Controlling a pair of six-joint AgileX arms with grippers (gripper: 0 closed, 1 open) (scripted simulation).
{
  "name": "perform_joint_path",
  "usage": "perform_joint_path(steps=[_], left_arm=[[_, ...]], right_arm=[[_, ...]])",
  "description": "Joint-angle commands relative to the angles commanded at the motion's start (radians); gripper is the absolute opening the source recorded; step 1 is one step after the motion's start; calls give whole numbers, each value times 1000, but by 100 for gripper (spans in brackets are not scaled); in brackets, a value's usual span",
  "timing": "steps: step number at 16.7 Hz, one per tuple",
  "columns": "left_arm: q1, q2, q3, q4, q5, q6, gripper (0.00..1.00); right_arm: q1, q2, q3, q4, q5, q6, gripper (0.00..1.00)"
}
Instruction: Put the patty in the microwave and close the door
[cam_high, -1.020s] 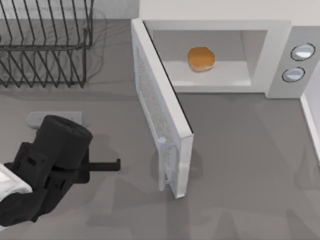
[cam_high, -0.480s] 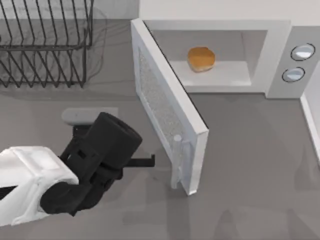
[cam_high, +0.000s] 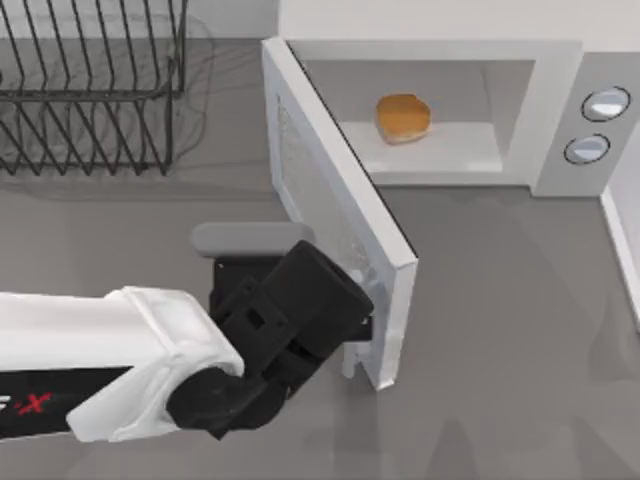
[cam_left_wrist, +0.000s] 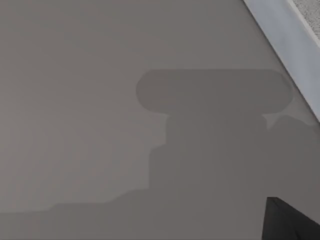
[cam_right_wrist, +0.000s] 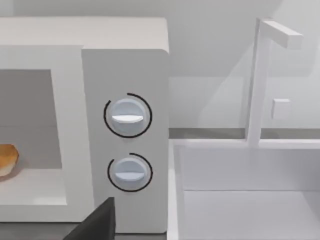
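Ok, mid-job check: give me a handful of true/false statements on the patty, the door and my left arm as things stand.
1. The patty lies inside the microwave cavity. True.
2. The door is fully shut. False: it stands swung open, its free edge toward the table's front.
3. The left gripper is at the outer face of the door, near its handle end. True.
4. The patty is clamped in the left gripper. False: it rests on the cavity floor, apart from the gripper.
5. The wire rack stands at the top view's right. False: it is at the far left, beside the microwave.
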Motion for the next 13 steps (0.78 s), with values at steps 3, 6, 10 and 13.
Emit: perform_joint_path(steps=[3, 6, 10, 13], left_arm=[[-3, 8, 13, -5, 0, -7, 0], [-42, 78, 99, -46, -18, -48, 0], [-114, 208, 261, -125, -52, -126, 0], [-157, 286, 359, -173, -71, -173, 0]], right_arm=[[0, 0, 0, 0, 0, 0, 100], [0, 0, 0, 0, 0, 0, 100], [0, 0, 0, 0, 0, 0, 100], [0, 0, 0, 0, 0, 0, 100]])
